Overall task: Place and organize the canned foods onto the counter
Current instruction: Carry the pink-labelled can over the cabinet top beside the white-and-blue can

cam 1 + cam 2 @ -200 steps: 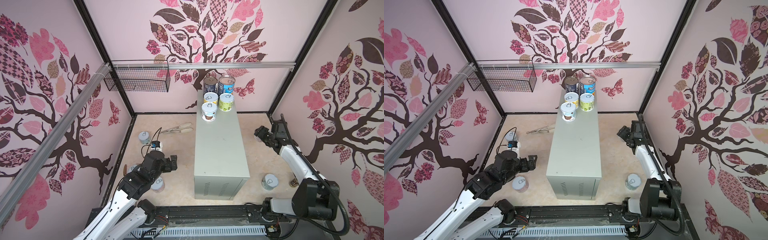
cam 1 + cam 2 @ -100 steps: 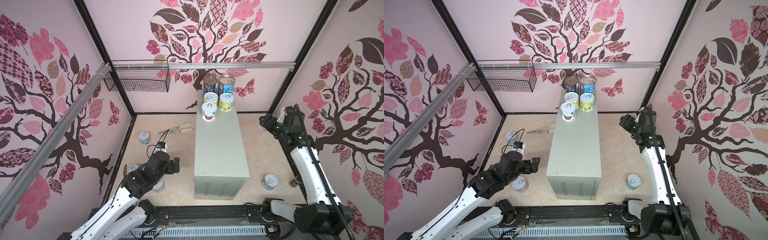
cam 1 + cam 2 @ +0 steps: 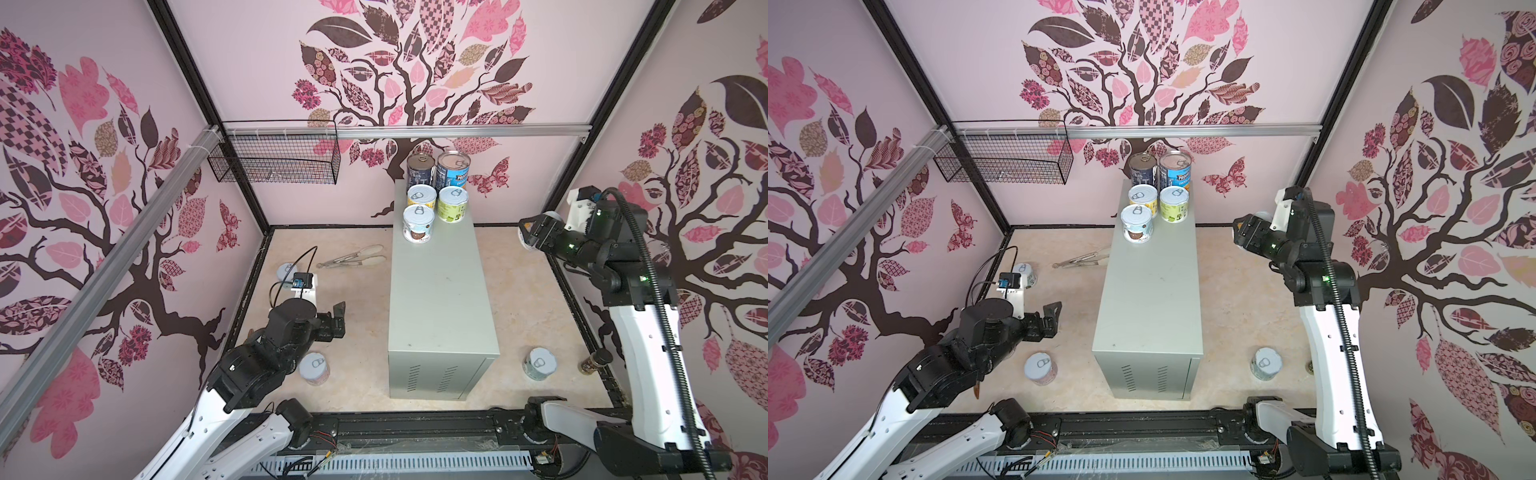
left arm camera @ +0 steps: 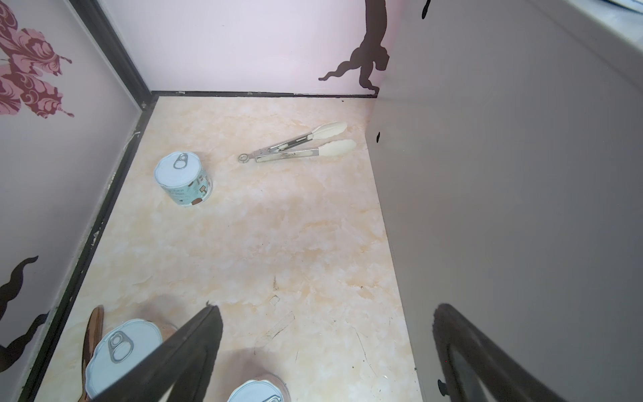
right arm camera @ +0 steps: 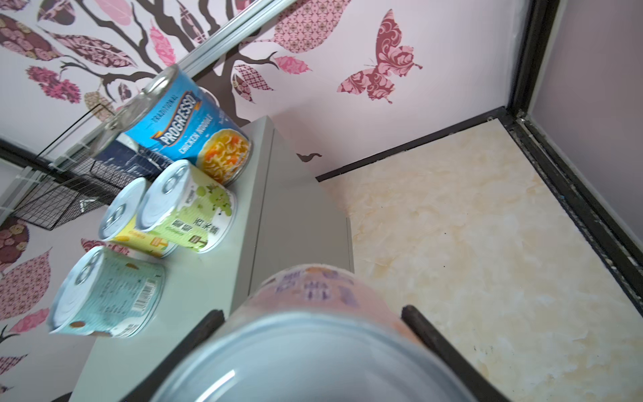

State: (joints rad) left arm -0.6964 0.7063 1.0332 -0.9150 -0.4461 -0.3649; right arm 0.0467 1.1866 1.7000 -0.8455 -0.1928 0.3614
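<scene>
Right pincer clasps a short pink-labelled tin, two o'clock of the grey-green metal counter; left pincer gapes wide.

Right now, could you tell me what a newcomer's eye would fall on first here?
The tall grey-green counter stands mid-floor, with five cans clustered at its far end by the back wall. To its right, the raised right gripper grips a pinkish can; the left gripper hangs open, low on the left, near a loose can on the floor.
</scene>
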